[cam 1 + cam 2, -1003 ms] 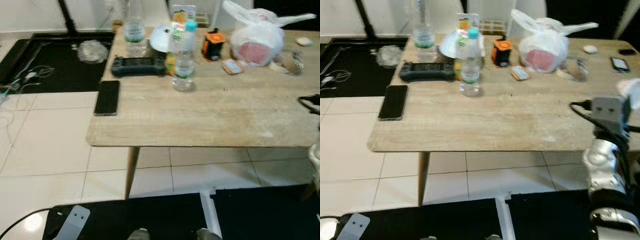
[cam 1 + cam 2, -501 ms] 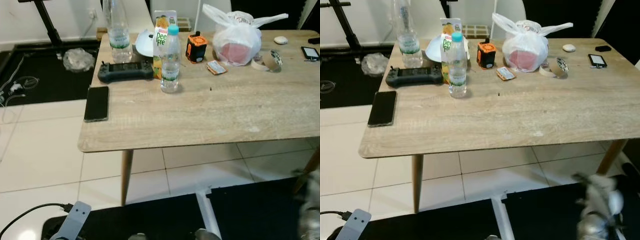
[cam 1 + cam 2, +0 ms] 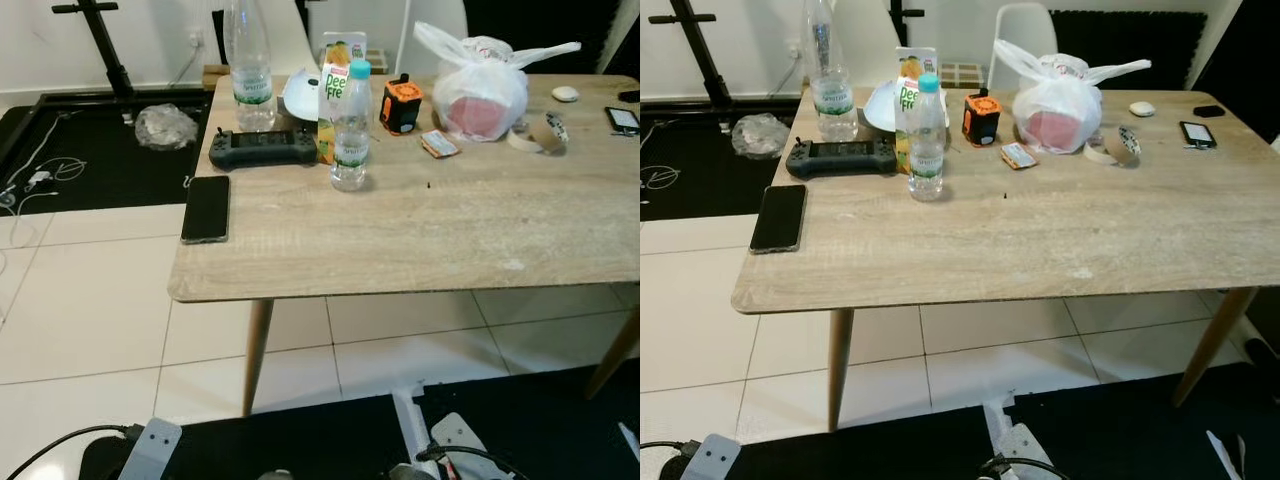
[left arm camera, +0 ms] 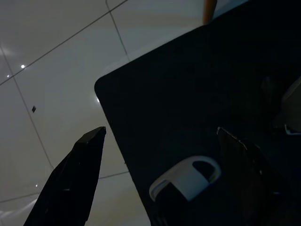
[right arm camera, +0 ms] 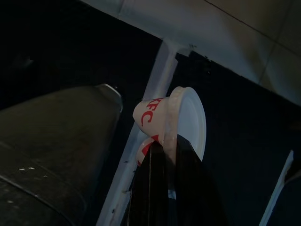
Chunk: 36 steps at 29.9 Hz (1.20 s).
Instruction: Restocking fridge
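On the wooden table (image 3: 420, 240) stand a small water bottle (image 3: 350, 125), a juice carton (image 3: 338, 75) and a taller clear bottle (image 3: 249, 65), all at the far left. In the right wrist view my right gripper (image 5: 164, 141) is shut on the rim of a white KFC cup (image 5: 181, 120), low over a black floor mat. My left gripper (image 4: 160, 136) hangs open above the black mat and white tiles, with nothing between its fingers (image 4: 70, 179).
A black phone (image 3: 206, 208) and a game controller (image 3: 262, 148) lie near the table's left edge. An orange device (image 3: 397, 104), a white plastic bag (image 3: 480, 88) and a tape roll (image 3: 545, 130) sit at the back. Black mats (image 3: 90, 150) cover part of the floor.
The camera has tilted up and steadied, so more of the table shows. My right arm, raised by the table's right edge a second ago, has dropped down.
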Available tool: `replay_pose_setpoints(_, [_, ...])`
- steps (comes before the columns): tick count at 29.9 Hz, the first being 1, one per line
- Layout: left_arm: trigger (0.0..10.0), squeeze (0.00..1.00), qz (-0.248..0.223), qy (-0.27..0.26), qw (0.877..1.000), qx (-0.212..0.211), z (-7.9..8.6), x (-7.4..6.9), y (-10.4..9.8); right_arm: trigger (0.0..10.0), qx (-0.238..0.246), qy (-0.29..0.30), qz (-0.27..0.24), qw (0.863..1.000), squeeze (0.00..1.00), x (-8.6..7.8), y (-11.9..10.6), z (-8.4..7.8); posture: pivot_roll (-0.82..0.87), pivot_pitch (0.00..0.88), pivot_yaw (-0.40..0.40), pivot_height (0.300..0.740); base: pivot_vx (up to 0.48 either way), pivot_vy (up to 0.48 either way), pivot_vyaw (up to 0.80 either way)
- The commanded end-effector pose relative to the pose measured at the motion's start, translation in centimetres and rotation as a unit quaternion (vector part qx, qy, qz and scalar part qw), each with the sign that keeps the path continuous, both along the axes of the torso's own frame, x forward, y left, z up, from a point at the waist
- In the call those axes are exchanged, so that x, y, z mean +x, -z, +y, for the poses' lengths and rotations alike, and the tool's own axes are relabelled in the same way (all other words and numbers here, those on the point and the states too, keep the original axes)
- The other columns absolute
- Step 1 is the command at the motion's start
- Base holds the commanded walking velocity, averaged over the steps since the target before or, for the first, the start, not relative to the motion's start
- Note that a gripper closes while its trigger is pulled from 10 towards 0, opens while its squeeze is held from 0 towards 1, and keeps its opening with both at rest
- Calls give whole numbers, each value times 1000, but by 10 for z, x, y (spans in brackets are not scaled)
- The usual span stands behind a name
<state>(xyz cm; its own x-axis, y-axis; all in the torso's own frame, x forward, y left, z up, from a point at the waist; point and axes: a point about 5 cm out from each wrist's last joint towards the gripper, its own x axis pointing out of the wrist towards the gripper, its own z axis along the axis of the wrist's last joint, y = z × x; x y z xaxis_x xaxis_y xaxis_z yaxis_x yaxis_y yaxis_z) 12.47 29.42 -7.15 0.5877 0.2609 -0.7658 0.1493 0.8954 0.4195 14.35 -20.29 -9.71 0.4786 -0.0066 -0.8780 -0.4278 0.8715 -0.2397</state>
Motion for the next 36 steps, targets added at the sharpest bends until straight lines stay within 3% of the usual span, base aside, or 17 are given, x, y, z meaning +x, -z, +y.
replay_pose_setpoints(1, [10000, 0, 15, 7, 1000, -7, -8, -5, 6, 10000, 1, 13, 6, 1000, 0, -2, 1, 1, 157, 74, -46, 706, 0, 0, 0])
replay_pose_setpoints(11, [10000, 0, 10, 14, 1000, -2, -8, 7, 2, 10000, 1, 1, 1, 1000, 0, 3, 0, 4, 162, 70, -40, 706, 0, 0, -396])
replay_pose_setpoints(22, [10000, 0, 14, 15, 1000, 2, -8, 5, 3, 10000, -2, 3, 13, 1000, 0, -5, 3, 2, 165, 71, -42, 706, 0, 0, -750])
replay_pose_setpoints(36, [10000, 0, 2, 20, 1000, 1, -10, 12, 1, 10000, 1, 4, 8, 1000, 0, -1, 2, 4, 169, 74, -43, 706, 0, 0, -741])
